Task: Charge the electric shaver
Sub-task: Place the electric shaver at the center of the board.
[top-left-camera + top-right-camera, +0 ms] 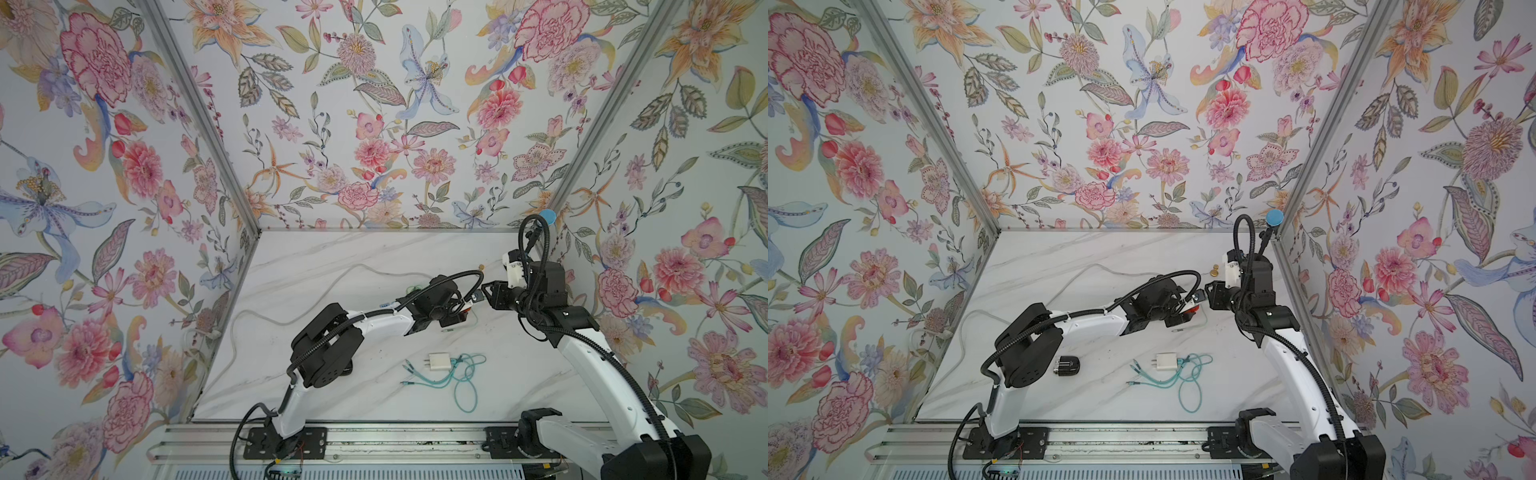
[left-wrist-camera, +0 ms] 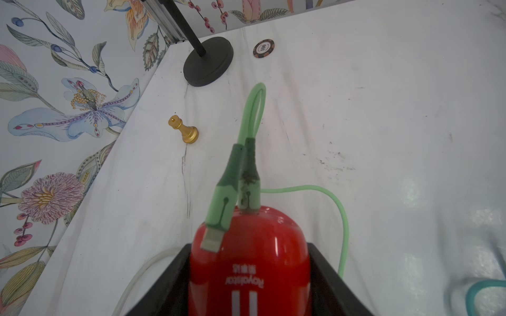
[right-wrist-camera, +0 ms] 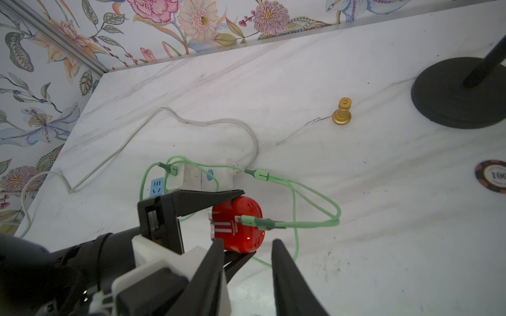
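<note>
The red electric shaver [image 2: 252, 260] [image 3: 238, 229] is held just above the marble table, with my left gripper [image 2: 249, 273] shut on its sides. A light green cable [image 2: 343, 219] [image 3: 315, 202] runs from a plug in the white power strip [image 3: 197, 177]. One of its connectors [image 2: 247, 191] stands with its tip in the shaver's rounded end. A second connector [image 2: 219, 216] lies loose across the shaver with its metal tip bare. My right gripper [image 3: 247, 242] is open and holds nothing, right beside the shaver. In both top views the two grippers [image 1: 461, 307] [image 1: 1204, 291] meet at mid-table.
A gold chess pawn [image 3: 342, 112] [image 2: 184, 131], a poker chip [image 2: 263, 48] and a black stand base [image 3: 460, 93] sit toward the back right. A white adapter [image 1: 438, 360] with a teal cable [image 1: 465, 378] lies nearer the front. A small black device [image 1: 1067, 365] lies by the left arm.
</note>
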You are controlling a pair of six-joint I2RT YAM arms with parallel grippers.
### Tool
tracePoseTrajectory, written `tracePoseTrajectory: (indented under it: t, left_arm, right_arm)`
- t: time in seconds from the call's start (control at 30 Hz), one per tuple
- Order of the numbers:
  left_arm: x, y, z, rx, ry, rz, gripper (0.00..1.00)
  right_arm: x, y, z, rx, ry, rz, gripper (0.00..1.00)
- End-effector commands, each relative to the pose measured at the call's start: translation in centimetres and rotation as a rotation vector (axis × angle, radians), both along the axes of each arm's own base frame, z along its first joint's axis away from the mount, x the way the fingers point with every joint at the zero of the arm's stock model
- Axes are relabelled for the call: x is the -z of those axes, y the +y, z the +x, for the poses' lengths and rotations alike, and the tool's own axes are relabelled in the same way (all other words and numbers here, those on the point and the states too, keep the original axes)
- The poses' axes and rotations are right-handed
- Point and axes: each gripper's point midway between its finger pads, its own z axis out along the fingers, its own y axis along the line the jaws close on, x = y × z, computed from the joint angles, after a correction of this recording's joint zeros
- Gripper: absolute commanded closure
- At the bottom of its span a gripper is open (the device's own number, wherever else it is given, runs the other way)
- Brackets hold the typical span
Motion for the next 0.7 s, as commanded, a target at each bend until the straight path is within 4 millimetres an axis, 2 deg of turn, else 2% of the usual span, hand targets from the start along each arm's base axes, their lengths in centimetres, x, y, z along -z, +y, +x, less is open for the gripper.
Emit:
tracePoseTrajectory:
  t: [0.0, 0.17, 0.5, 0.67]
  left_arm:
    - [0.8, -1.2, 0.5, -0.018, 0.025, 0.027, 1.0]
    - [3.3, -2.1, 0.8, -0.02, 0.051, 0.081, 1.0]
    - [8.4, -1.9, 1.2, -0.023, 0.097, 0.193, 1.0]
    - [8.9, -2.4, 1.5, -0.017, 0.116, 0.207, 1.0]
  right_arm:
    - [1.0, -0.7, 0.5, 0.029, 0.013, -0.004, 0.66]
    - [1.8, -1.4, 0.7, 0.048, 0.027, 0.002, 0.66]
    - [2.9, -2.2, 0.5, 0.066, 0.046, 0.015, 0.66]
    - [3.1, -2.4, 0.3, 0.07, 0.046, 0.023, 0.66]
